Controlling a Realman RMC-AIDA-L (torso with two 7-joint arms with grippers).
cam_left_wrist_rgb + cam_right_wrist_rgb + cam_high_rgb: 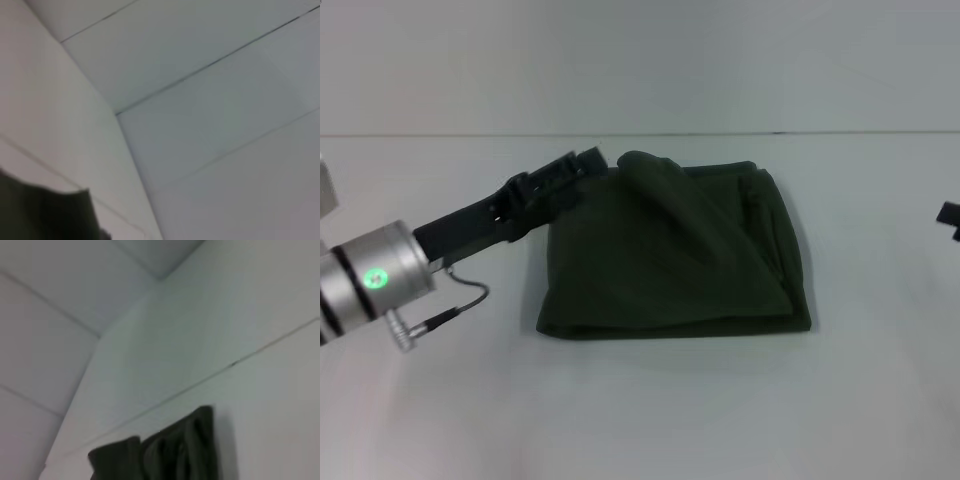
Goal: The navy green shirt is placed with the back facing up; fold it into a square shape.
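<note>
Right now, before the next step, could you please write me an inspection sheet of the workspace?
Surface: plain white table, bare around the cloth.
Job's things: dark olive-green soft fabric shirt, folded into a rough rectangle, far-left corner lying flat.
Clutter: nothing seen.
Grippers: left tool above the shirt's far-left corner; grip cannot be judged. Right tool barely in view at the right edge, apart from the shirt.
Cables: thin grey cable looping under the left wrist.
Surroundings: white wall behind the table.
</note>
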